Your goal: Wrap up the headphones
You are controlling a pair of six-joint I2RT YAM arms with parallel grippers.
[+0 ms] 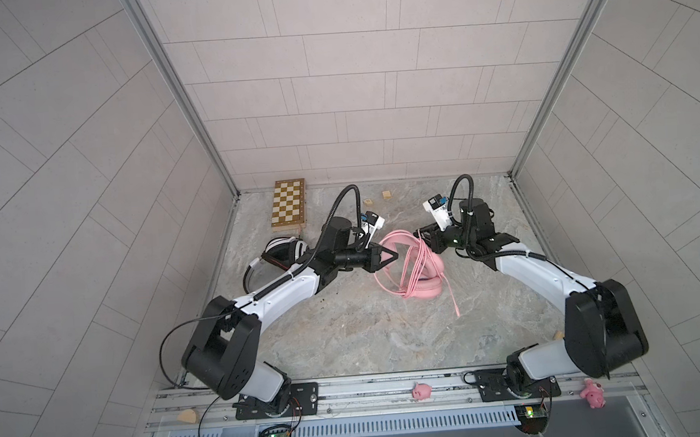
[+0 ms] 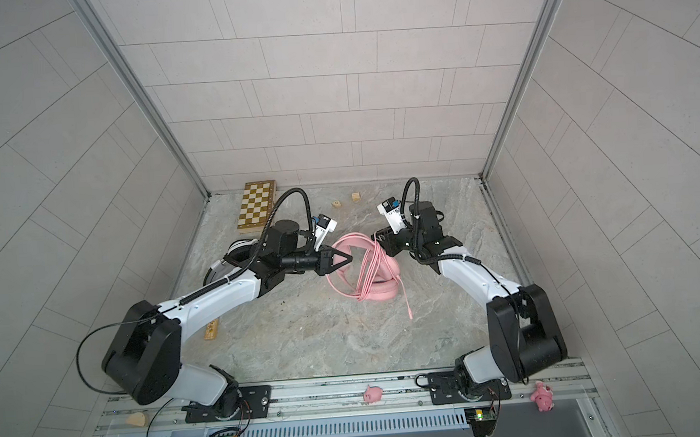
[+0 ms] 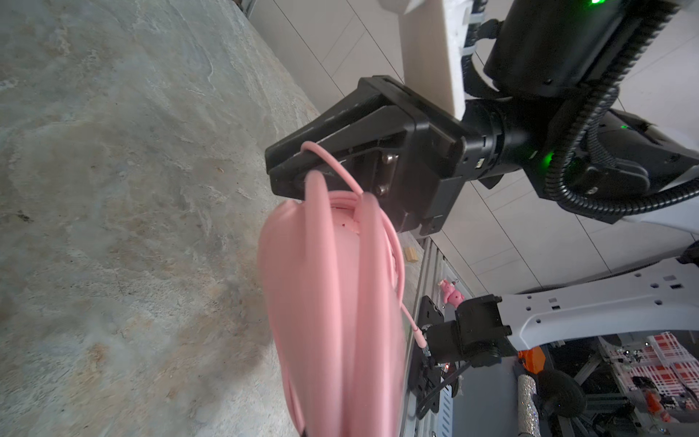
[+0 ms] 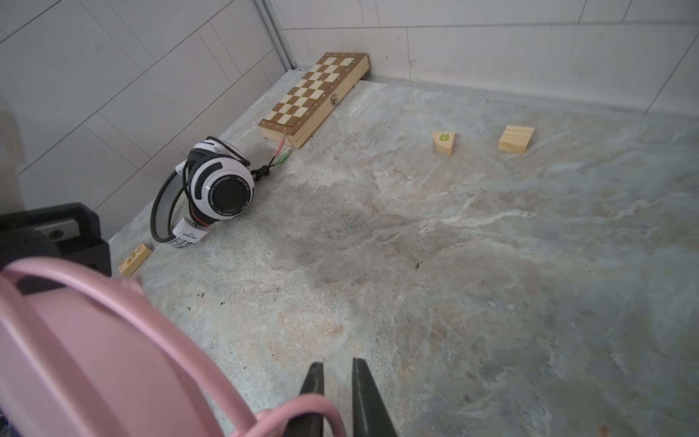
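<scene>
Left arm (image 1: 278, 292) and right arm (image 1: 543, 272) are reaching in over the stone-look table (image 1: 368, 335) (mid-wrap, by the look of it). The left gripper (image 1: 395, 257) is clenching the headband of the pink headphones (image 1: 426, 295), which are standing on edge near the table's middle with several turns of pink cord (image 1: 414, 265) lying across band and cups. The white headphones (image 4: 221, 189), dark cord apparently wound round them, are lying by the left wall near the chessboard (image 4: 314, 98). The right gripper (image 4: 336, 369) is hovering beside the pink set, jaws narrowly parted, a loop draping over one finger rather than being pinched. The headset is looking light and springy and the cord limp and slick, so the loose tail (image 1: 452, 300) is probably best gripped close to the last turn.
</scene>
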